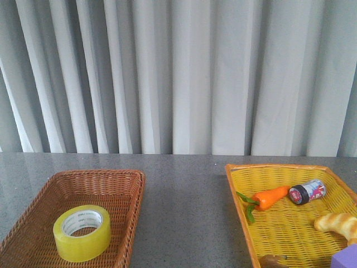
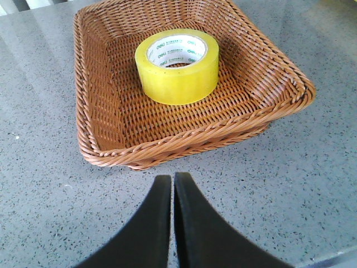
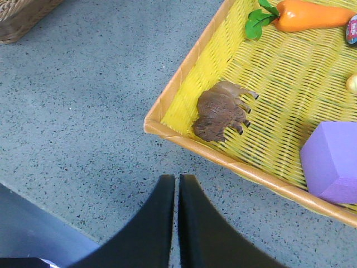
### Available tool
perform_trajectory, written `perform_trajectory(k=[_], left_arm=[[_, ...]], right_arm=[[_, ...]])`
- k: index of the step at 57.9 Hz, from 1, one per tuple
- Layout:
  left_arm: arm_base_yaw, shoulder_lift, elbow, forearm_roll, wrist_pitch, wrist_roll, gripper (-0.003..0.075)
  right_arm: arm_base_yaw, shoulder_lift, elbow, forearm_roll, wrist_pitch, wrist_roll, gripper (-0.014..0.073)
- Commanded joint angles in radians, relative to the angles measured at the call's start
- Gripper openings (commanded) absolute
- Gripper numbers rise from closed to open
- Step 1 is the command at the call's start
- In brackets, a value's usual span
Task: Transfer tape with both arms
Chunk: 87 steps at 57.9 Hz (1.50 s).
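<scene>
Tape (image 1: 82, 233) in basket (image 1: 124, 187); both jaws closed, empty.

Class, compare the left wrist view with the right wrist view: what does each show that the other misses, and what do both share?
Only the left wrist view shows the tape lying flat in the brown basket, plus the left gripper, shut. Only the right wrist view shows the yellow basket holding a brown toy animal, a carrot and a purple block, plus the right gripper, shut. Both show the grey speckled table.
</scene>
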<state>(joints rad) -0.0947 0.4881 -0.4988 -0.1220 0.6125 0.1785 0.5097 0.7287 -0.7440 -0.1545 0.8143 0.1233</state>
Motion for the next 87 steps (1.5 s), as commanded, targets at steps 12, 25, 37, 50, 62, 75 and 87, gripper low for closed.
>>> perform_trajectory(k=[12,25,37,50,62,75,87], left_arm=[[0.001,0.005,-0.024,-0.006,-0.078,-0.008,-0.0006],[0.004,-0.046,0.007,-0.004,-0.087,-0.008,-0.0006],[0.005,-0.251,0.189,0.043,-0.27,-0.011,-0.0006],[0.005,-0.467,0.446,0.038,-0.579,-0.012,-0.0006],[0.005,-0.516,0.514,0.009,-0.695,-0.031,-0.0006],[0.005,-0.515,0.514,0.011,-0.687,-0.034,-0.0006],[0.005,-0.515,0.514,0.011,-0.684,-0.034,-0.0006]], right_arm=[[-0.005,-0.004,-0.027,-0.018,-0.059,-0.003,-0.0007],[-0.005,-0.004,-0.027,-0.018,-0.058,-0.003,-0.0007],[-0.005,-0.004,-0.027,-0.018,-0.058,-0.003,-0.0007],[-0.005,-0.004,-0.027,-0.018,-0.058,-0.003,-0.0007],[-0.005,-0.004,-0.027,-0.018,-0.056,-0.003,-0.0007],[-0.005,-0.004,-0.027,-0.018,-0.05,-0.003,-0.0007],[-0.005,-0.004,-0.027,-0.018,-0.05,-0.003,-0.0007]])
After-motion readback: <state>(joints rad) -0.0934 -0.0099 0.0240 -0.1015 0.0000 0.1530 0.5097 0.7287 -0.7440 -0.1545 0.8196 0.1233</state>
